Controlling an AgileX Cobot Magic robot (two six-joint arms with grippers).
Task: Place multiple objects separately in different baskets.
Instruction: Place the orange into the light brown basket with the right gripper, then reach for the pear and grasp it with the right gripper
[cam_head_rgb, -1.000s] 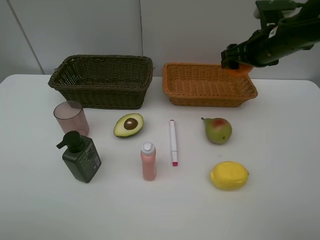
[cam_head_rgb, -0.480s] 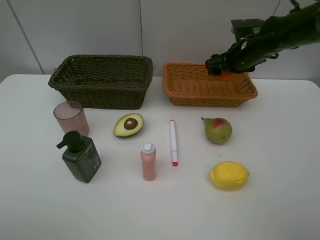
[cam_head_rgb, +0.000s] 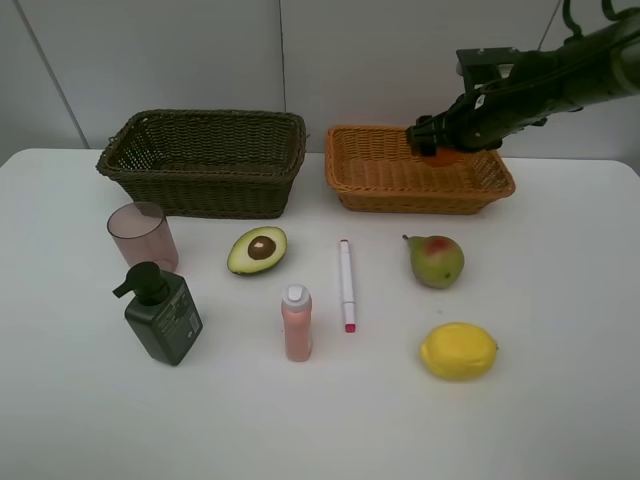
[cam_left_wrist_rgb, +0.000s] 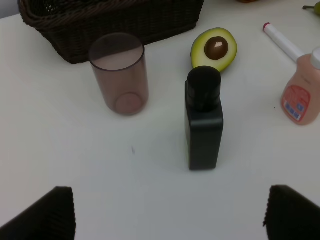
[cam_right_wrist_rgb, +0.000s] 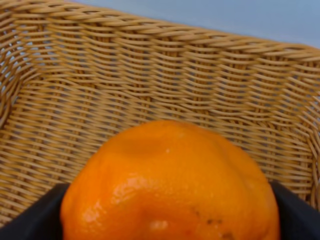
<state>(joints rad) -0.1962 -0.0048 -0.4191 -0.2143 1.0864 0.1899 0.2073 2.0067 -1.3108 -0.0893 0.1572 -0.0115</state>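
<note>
Orange (cam_right_wrist_rgb: 170, 185): judged firm, moderately heavy, waxy-skinned, prone to roll; right end effector (cam_head_rgb: 441, 138) clamps it across its widest part, orange-tan basket (cam_head_rgb: 390, 190) just below.

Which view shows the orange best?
Right wrist: the orange fills the frame, held in the right gripper over the orange-tan basket. Exterior high shows only a sliver behind that gripper; left wrist doesn't show it.

orange (cam_right_wrist_rgb: 170, 185) fills the near middle, skin glossy and dimpled | gripper (cam_right_wrist_rgb: 170, 222) clamps it, dark fingers (cam_right_wrist_rgb: 35, 215) pressed to both its sides | tan wicker basket (cam_right_wrist_rgb: 150, 75) behind, woven floor and walls, braided rim | orange sits over the basket's inside, can't tell if it touches the floor
</note>
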